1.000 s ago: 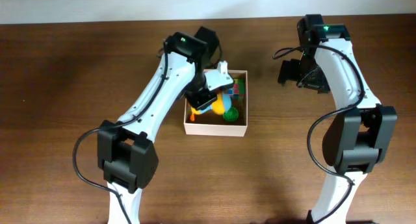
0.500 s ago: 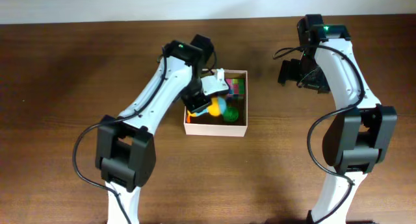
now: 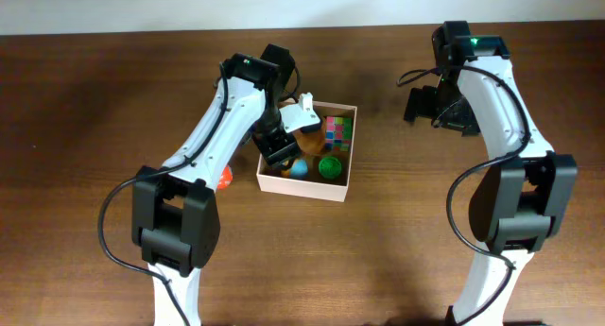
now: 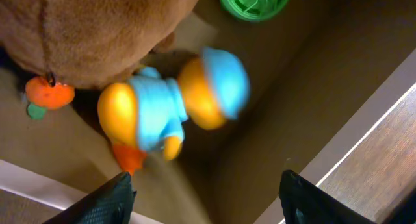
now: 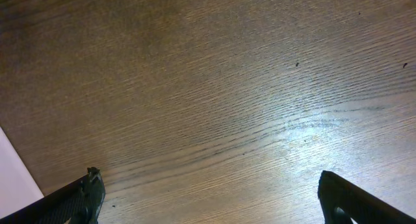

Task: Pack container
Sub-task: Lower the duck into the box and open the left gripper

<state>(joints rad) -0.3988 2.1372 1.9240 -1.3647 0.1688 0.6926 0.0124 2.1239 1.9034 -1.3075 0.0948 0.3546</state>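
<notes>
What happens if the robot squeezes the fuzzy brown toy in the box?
The brown toy looks like stitched plush, so it would probably squash, not break. It likely weighs little for its size. Lying beside the duck toy inside the container, it probably will not roll.

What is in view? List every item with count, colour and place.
container: one, cream-white walls, tan floor, table centre
plush toy: one, brown, inside container
duck-like figure: one, orange and blue, inside container, beside plush
round ridged piece: one, green, inside container
puzzle cube: one, multicoloured, container's far right corner
small object: one, orange-red, on table left of container, partly hidden
table: one, dark brown wood
left hand: one, black fingers, open above container
right hand: one, black fingers, open over table
</notes>
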